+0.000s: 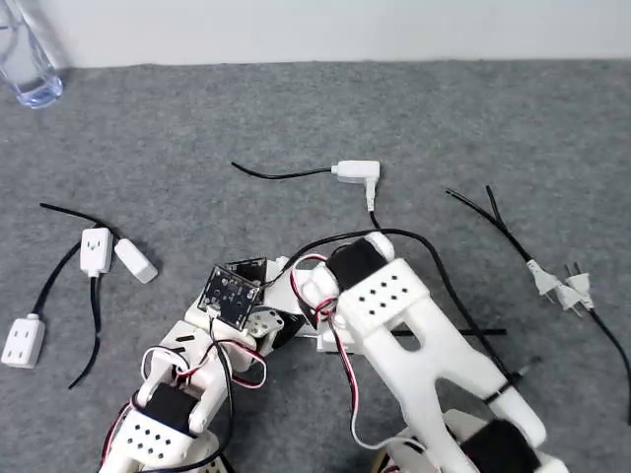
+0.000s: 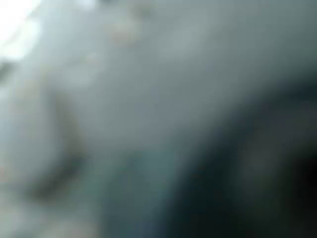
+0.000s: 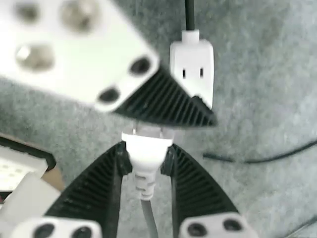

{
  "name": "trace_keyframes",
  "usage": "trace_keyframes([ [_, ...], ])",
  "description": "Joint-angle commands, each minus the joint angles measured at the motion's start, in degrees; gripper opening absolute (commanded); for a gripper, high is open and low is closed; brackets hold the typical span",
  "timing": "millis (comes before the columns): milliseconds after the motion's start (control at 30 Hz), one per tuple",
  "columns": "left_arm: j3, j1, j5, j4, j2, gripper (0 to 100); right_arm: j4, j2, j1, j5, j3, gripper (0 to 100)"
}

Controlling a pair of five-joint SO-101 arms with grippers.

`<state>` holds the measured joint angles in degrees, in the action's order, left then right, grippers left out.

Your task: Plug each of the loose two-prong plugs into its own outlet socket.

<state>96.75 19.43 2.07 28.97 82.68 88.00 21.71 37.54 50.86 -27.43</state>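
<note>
In the right wrist view my right gripper (image 3: pixel 145 150) is shut on a white two-prong plug (image 3: pixel 147 141). Its prongs point at a white outlet socket (image 3: pixel 192 69) lying just ahead on the grey carpet, a short gap away. A black ribbed part on a white block (image 3: pixel 163 104), seemingly of the other arm, crosses between plug and socket and covers the socket's near corner. From above, the right arm (image 1: pixel 394 315) and left arm (image 1: pixel 173 409) meet near the front middle. Three loose plugs (image 1: pixel 559 287) lie at the right. The left wrist view is a grey blur.
More white sockets lie about: one at the back middle (image 1: pixel 356 171) with a black cable, two at the left (image 1: pixel 96 250) (image 1: pixel 134 260), one at the far left (image 1: pixel 22 341). Black cables (image 1: pixel 493 222) trail at the right. A clear bottle (image 1: pixel 28 59) stands back left.
</note>
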Motion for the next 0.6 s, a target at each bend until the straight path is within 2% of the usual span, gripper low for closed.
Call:
trace_keyframes([
  [0,0.04,0.44,0.7,1.49,-0.53,32,1.71,4.79,1.01,-0.53,6.15,0.9],
  [167,0.04,0.35,0.79,1.49,-0.53,32,0.48,4.62,0.66,-0.44,6.07,0.9],
  [433,0.04,0.44,0.79,1.49,-0.62,32,-4.0,-0.92,-8.48,4.92,3.52,0.9],
  [567,0.04,0.44,0.79,1.49,-0.62,32,-6.55,-5.41,-9.98,6.24,3.6,0.9],
])
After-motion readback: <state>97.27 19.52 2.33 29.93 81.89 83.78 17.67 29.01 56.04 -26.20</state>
